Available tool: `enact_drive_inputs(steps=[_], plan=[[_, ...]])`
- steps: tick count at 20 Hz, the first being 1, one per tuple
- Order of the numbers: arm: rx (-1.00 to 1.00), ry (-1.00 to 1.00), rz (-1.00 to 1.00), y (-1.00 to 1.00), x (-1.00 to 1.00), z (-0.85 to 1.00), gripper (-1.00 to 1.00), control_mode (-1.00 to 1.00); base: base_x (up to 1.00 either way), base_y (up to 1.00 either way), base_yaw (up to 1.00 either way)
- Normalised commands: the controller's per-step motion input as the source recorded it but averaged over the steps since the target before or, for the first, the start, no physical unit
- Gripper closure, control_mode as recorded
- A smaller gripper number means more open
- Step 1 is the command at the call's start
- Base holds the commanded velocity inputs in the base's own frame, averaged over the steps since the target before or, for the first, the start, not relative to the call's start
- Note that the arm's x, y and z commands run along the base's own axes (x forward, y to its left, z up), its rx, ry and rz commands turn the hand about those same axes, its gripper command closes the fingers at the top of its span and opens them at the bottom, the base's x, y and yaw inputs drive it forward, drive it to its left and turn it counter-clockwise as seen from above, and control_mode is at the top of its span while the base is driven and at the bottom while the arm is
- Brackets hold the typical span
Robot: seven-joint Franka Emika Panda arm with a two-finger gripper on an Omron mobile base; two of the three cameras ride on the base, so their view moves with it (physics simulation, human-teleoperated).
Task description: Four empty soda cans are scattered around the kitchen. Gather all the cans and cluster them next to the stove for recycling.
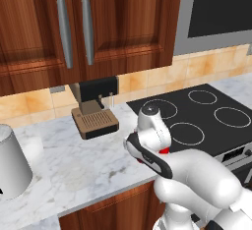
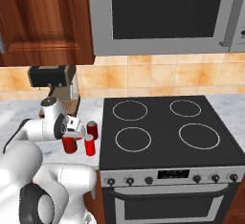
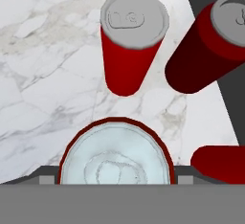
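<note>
With the gripper directly above a red soda can, jaws apparently around it though I cannot tell if clenched, three more cans stand at the table's front edge just beside the stove, so gathering looks nearly finished.

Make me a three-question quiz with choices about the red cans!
1. Where do the cans stand?
A on the stove
B on the counter beside the stove
C in a cupboard

2. How many cans does the hand view show?
A two
B three
C four

3. What is between the gripper's fingers?
A a can
B a knob
C nothing

Answers:
1 B: the cans stand on the marble counter, by the stove.
2 C: four red cans are there.
3 A: the nearest can fills the gripper.
</note>
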Motion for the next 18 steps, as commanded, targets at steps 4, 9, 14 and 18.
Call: enact_drive_inputs(steps=[4,9,14,18], plan=[[0.00,0.00,0.00,0.00,0.00,0.00,-1.00,-1.00,0.00,0.00,0.00],[0.00,0.00,0.00,0.00,0.00,0.00,-1.00,-1.00,0.00,0.00,0.00],[0.00,0.00,0.00,-0.04,0.01,0.00,-1.00,-1.00,0.00,0.00,0.00],[0.00,0.00,0.00,-0.02,0.00,0.00,-1.00,-1.00,0.00,0.00,0.00]])
